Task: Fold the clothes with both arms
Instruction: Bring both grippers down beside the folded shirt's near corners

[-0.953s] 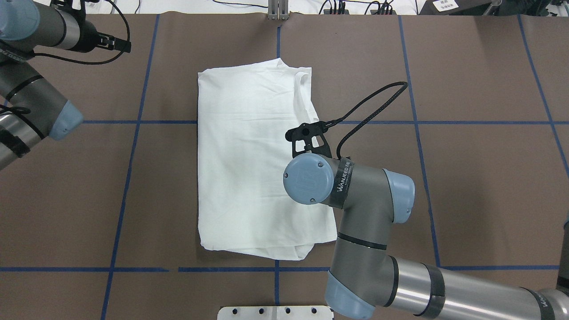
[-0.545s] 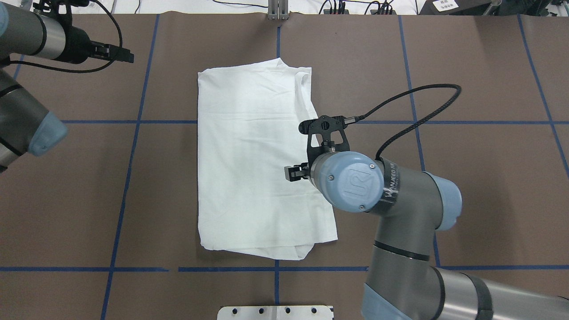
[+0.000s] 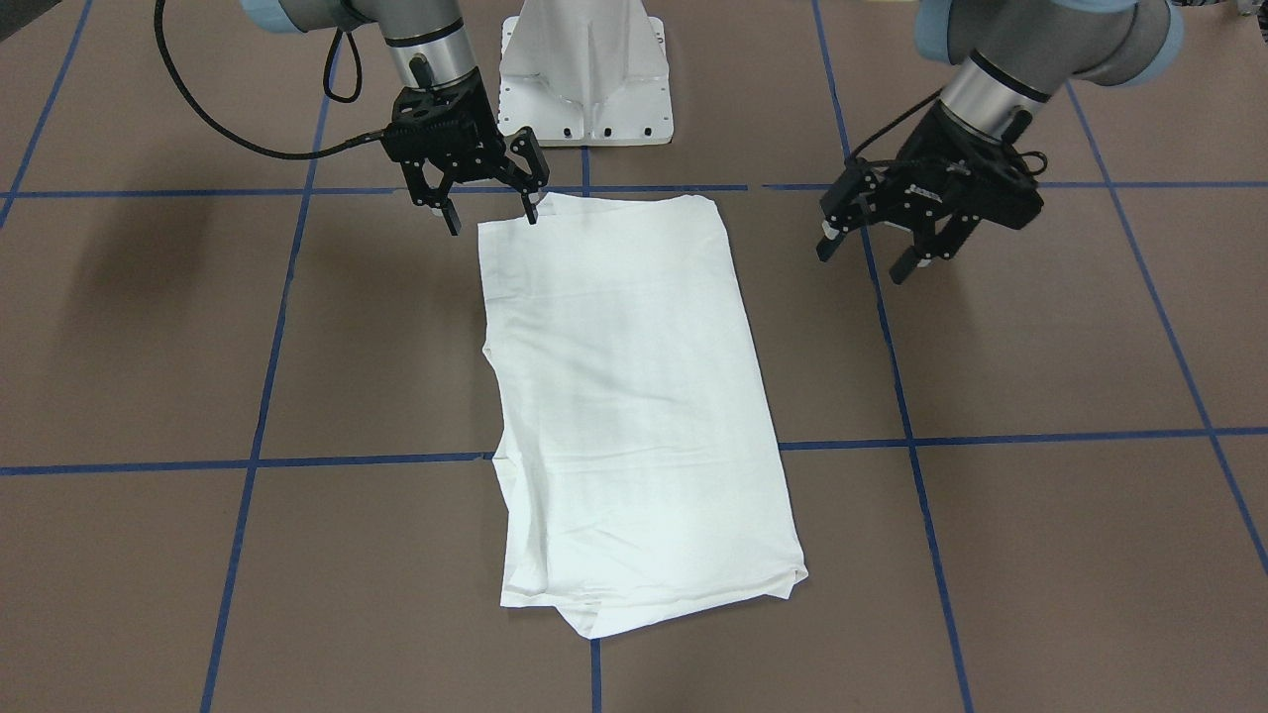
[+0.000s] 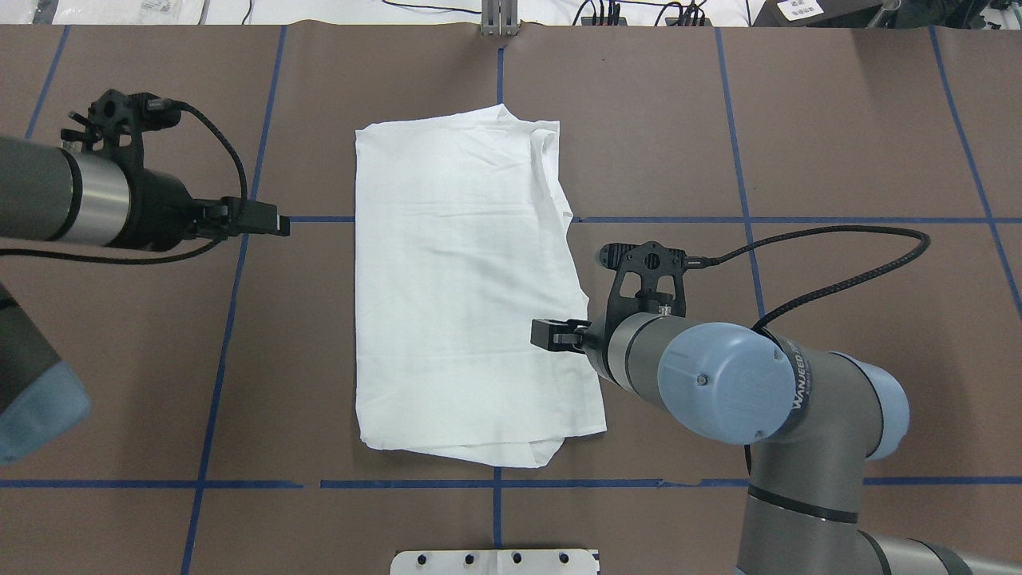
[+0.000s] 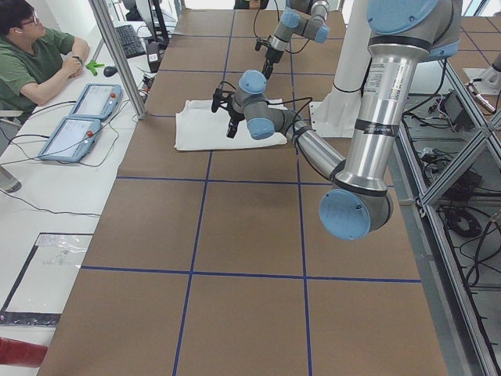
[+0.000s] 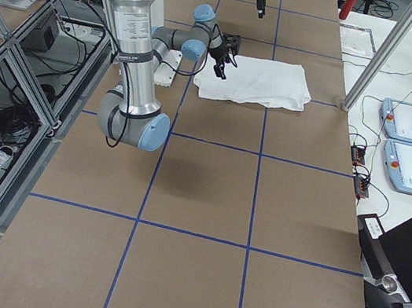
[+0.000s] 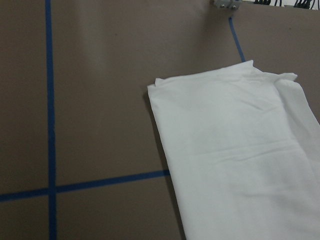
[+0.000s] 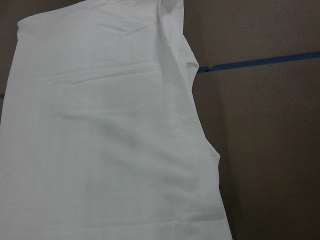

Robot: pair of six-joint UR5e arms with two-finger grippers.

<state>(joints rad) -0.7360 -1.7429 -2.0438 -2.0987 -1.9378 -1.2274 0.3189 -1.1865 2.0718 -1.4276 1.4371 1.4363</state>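
The clothes are one white shirt (image 4: 463, 295) folded into a long rectangle, flat on the brown table. It also fills most of the right wrist view (image 8: 100, 140) and the right half of the left wrist view (image 7: 240, 150). My right gripper (image 3: 493, 220) hangs open well above the middle of the shirt's (image 3: 634, 396) right edge, holding nothing. In the overhead view the right gripper (image 4: 544, 334) shows over the shirt's right edge. My left gripper (image 3: 862, 265) is open and empty, raised over bare table beside the shirt's other long edge; overhead, this left gripper (image 4: 275, 225) points at the shirt.
Blue tape lines (image 4: 239, 319) divide the brown table into squares. The white pedestal base (image 3: 584, 69) stands at the robot's edge. A metal post (image 4: 499, 20) sits at the far edge. A person (image 5: 39, 55) sits at a side desk with two pendants (image 5: 78, 117).
The left arm swung from the far left corner toward the shirt's left edge. The right arm drew back toward the robot, its gripper shifting along the shirt's right edge.
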